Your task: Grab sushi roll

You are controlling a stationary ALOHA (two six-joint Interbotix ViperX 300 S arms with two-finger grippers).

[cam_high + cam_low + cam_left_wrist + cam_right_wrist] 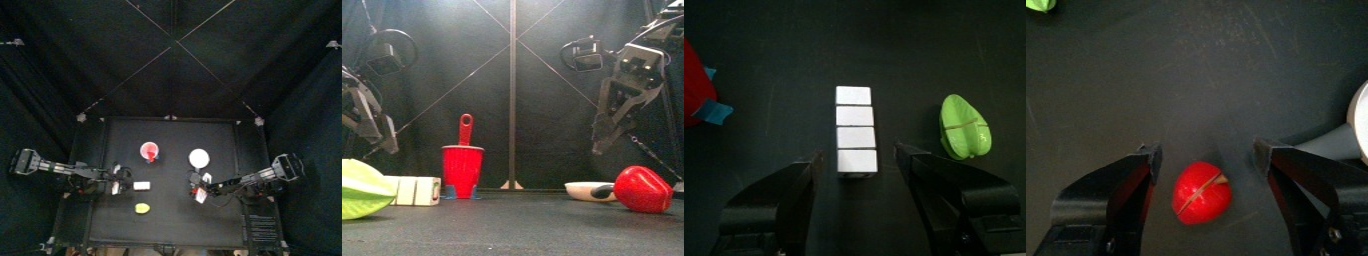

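The sushi roll (855, 130) is a white oblong piece marked into several segments, lying on the black table left of centre (130, 186). My left gripper (859, 155) is open, and the roll's near end lies just ahead of and below the gap between its two jaws. In the front view the sushi roll (416, 190) sits low at the left. My right gripper (1208, 150) is also open, hovering over a small red item (1201, 192) on the right half of the table.
A yellow-green lump (963, 127) lies close beside the roll (142, 208). A red cup with a handle (462, 160) stands at mid table. A round white disc (199, 157) lies beyond the right gripper (201, 186).
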